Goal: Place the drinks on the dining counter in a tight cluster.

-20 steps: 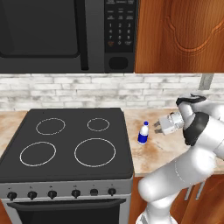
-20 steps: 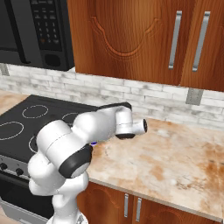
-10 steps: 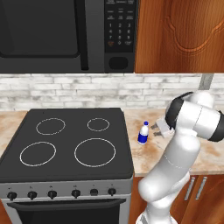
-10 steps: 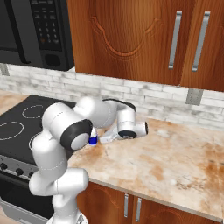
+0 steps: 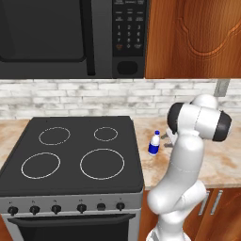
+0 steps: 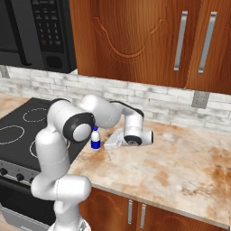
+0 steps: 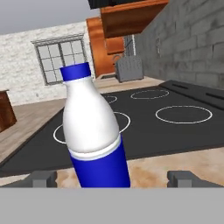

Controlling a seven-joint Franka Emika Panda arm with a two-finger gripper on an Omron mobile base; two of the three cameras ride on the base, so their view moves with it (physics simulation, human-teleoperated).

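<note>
One of the drinks, a small white bottle (image 5: pixel 154 143) with a blue lower band, stands upright on the stone worktop just right of the stove. The right base view shows the bottle (image 6: pixel 95 139) beside my hand. My gripper (image 5: pixel 166 137) lies low and level, pointing at it from the right, open (image 6: pixel 108 145). In the hand view the bottle (image 7: pixel 94 131) looms close, blue-capped, standing between and just beyond the two spread fingertips of the gripper (image 7: pixel 113 177); nothing is gripped. The dining counter is out of view.
The black stove top (image 5: pixel 70 155) lies left of the bottle, under a microwave (image 5: pixel 70 37). A brick backsplash and wooden cabinets (image 6: pixel 135 40) close off the back. The marbled worktop (image 6: pixel 176 167) stretches right of my hand. A grey toaster (image 7: pixel 129 69) stands beyond the stove.
My arm has folded and the hand has dropped toward the worktop, closing in on the bottle from its right. The bottle has stayed put and the jaws have stayed wide.
</note>
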